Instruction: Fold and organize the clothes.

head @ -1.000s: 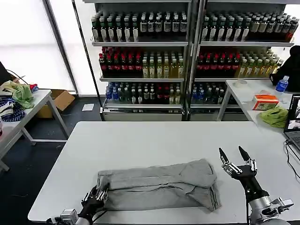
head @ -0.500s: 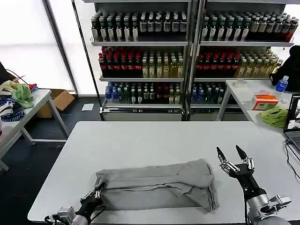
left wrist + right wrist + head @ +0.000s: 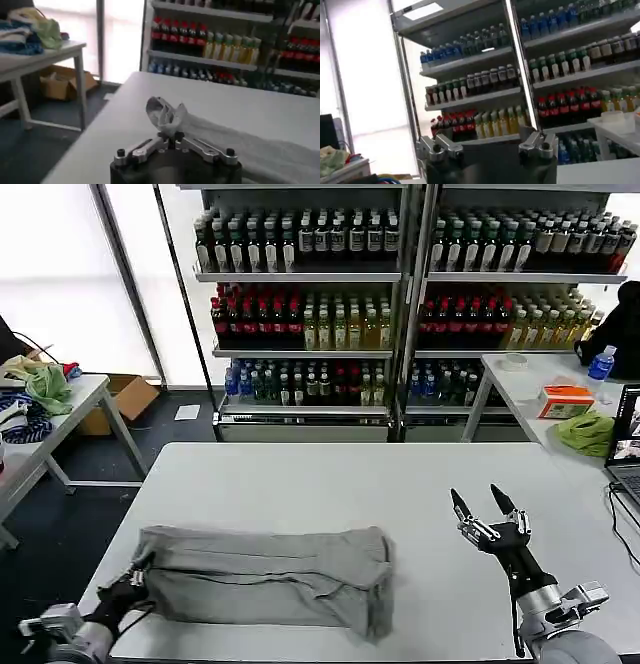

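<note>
**Shirt dragged by one end toward the near-left corner**

Shelves of bottled drinks [image 3: 310,324] fill the back of the room, and a white tabletop [image 3: 330,484] sits in front of them. At its near-left corner the left claw [image 3: 135,576] is pressed together on a bunched end of the grey shirt [image 3: 265,574] — the left wrist view shows the cloth [image 3: 167,114] puckered up between the closed tips. From that pinch the shirt runs as a long, roughly folded band across the near side of the tabletop, its far end a little past the middle.

The right claw [image 3: 480,509] hovers above the bare tabletop well to the right of the shirt, tips spread and pointing forward, holding nothing.

The step looks like positioning or straightening the folded band by pulling on one end. Next, the job likely calls for the left claw to lift its end and fold it over.
</note>
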Controlling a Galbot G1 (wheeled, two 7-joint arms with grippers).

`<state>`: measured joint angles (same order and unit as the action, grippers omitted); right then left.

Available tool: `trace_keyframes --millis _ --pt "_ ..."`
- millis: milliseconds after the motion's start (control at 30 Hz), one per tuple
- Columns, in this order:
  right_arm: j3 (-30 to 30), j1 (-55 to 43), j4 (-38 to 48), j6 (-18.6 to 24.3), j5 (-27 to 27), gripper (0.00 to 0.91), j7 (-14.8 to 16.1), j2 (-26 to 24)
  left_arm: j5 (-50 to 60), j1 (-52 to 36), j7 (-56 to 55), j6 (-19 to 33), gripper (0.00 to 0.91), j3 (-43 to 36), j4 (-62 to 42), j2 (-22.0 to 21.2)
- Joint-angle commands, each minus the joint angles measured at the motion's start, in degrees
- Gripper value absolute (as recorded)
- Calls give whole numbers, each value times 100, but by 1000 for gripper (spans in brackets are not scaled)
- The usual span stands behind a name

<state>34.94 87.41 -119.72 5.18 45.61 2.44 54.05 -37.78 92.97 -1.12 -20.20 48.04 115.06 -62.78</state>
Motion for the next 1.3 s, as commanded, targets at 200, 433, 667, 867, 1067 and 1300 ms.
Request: trace_keyframes --millis 200,433,667,867,1067,1300 --pt "7 88 -123 -16 25 907 -24 -58 555 222 371 -27 10 958 564 630" --pt "205 387 -244 -14 13 907 -7 -60 -13 315 -50 17 10 -85 1762 815" --pt "233 561 -290 -74 -136 907 0 120 -741 -5 -692 -18 10 -1461 2155 1229" --pt "368 813 -445 -123 -347 907 0 248 -759 -236 -786 -44 10 -2259 1980 1214" --pt "422 980 -521 -126 -495 907 10 438 -701 -758 -831 40 10 -2978 1118 1016" --pt "606 1216 -540 -84 -489 907 -1 522 -735 -1181 -972 19 10 -3397 921 936"
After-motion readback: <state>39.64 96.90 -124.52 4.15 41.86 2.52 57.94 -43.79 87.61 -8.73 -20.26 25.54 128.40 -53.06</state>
